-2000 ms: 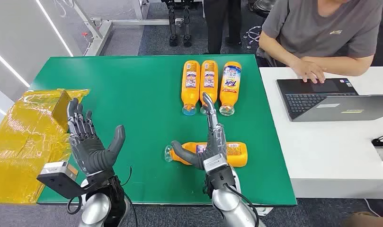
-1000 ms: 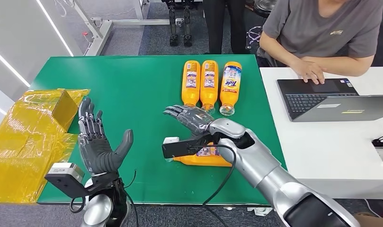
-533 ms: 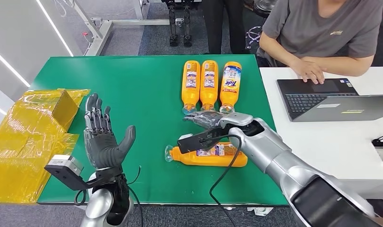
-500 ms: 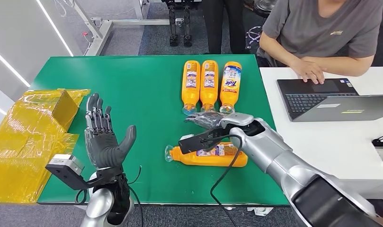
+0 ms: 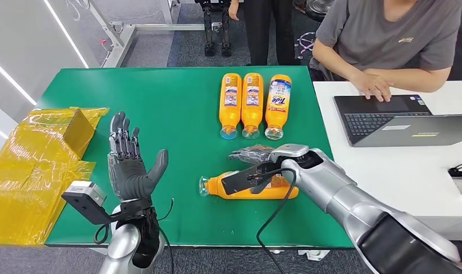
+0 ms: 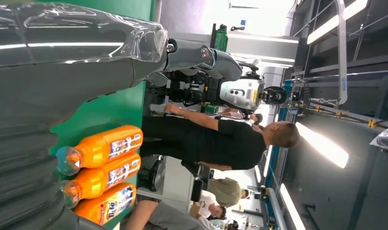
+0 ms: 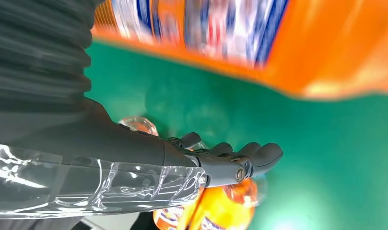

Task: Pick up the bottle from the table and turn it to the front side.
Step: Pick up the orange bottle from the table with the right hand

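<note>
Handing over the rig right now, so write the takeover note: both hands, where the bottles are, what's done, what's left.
Left hand: raised, fingers apart, holds nothing.
Right hand: fingers extended above the lone bottle, no grasp visible.
That bottle lies on its side near the front of the green table, cap toward the robot's left.
Three bottles lie in a row at the far edge.
Left to do: grip the lone bottle, lift it, turn it front side up.

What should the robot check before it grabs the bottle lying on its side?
1. Lone bottle lies flat on the green table: ok.
2. Right hand over the bottle: ok.
3. Right hand gripping the bottle: not ok, fingers spread, nothing held.
4. Left hand raised, open, away from the bottle: ok.
5. Row of three bottles apart from the lone bottle: ok.
6. Which label side faces up: cannot tell.
</note>
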Controlling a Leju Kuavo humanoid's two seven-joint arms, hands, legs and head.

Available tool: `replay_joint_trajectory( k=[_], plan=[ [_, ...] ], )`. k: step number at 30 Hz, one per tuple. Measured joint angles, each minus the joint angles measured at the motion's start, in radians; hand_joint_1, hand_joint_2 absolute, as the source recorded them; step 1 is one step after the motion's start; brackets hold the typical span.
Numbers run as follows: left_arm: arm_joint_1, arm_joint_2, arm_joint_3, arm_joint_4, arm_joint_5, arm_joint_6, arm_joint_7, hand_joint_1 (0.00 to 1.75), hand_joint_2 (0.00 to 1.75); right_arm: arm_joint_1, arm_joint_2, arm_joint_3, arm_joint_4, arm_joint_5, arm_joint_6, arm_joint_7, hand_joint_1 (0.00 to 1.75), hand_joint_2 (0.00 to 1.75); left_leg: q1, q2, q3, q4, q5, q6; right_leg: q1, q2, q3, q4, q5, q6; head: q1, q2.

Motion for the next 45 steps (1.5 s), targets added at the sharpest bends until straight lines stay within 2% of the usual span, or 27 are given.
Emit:
replay_joint_trajectory(
  k=[7,14,24,34,35,38,39,45],
  plan=[
    [-0.007,0.0,0.0,0.003,0.004,0.01,0.0,0.0,1.75,0.0,-0.02,0.066,0.002,0.009,-0.026,0.052,0.0,1.75,0.0,0.0,0.0,0.0,0.0,0.0,0.0,0.001,0.0,0.0,0.001,0.0,0.0,0.0],
    [-0.021,0.0,0.0,0.013,0.005,0.011,0.0,0.0,1.75,0.0,-0.028,0.105,0.018,0.024,-0.067,0.066,0.0,1.75,0.0,0.0,0.0,0.0,0.0,0.0,0.0,0.001,0.0,0.0,0.001,0.0,0.0,0.0],
    [-0.038,-0.001,0.002,0.039,0.01,0.002,0.0,0.0,1.75,0.003,-0.036,0.135,0.064,0.041,-0.099,0.08,0.0,1.75,0.0,0.0,0.0,0.001,0.0,0.0,0.0,0.001,0.0,0.0,0.001,0.001,0.0,0.0],
    [-0.043,-0.003,0.003,0.059,0.008,-0.011,0.0,0.0,1.75,0.023,-0.051,0.142,0.101,0.097,-0.197,0.14,0.0,1.75,0.0,0.001,0.001,0.001,0.0,0.001,0.0,0.001,0.0,0.0,0.001,0.001,0.0,0.0],
    [-0.045,-0.004,0.003,0.061,0.008,-0.012,0.0,0.0,1.75,0.023,-0.053,0.142,0.102,0.101,-0.201,0.143,0.23,1.75,0.0,0.001,0.001,0.001,0.0,0.001,0.0,0.001,0.0,0.0,0.001,0.001,0.0,0.0],
    [-0.058,-0.008,0.004,0.068,0.009,-0.014,0.0,0.0,1.75,0.026,-0.056,0.142,0.103,0.112,-0.211,0.148,1.47,1.75,0.0,0.001,0.001,0.001,0.001,0.002,0.0,0.001,0.001,0.0,0.002,0.002,0.0,0.0],
    [-0.064,-0.009,0.004,0.071,0.01,-0.016,0.0,0.0,1.75,0.026,-0.058,0.142,0.103,0.116,-0.214,0.144,1.68,1.75,0.0,0.001,0.001,0.001,0.001,0.002,0.0,0.001,0.001,0.0,0.003,0.002,0.0,0.0],
    [-0.088,-0.014,0.004,0.087,0.013,-0.023,0.0,0.0,1.75,0.031,-0.068,0.142,0.102,0.119,-0.219,0.108,1.75,1.75,0.0,0.001,0.001,0.001,0.002,0.003,0.0,0.001,0.001,0.0,0.004,0.003,0.0,0.0]
  ],
)
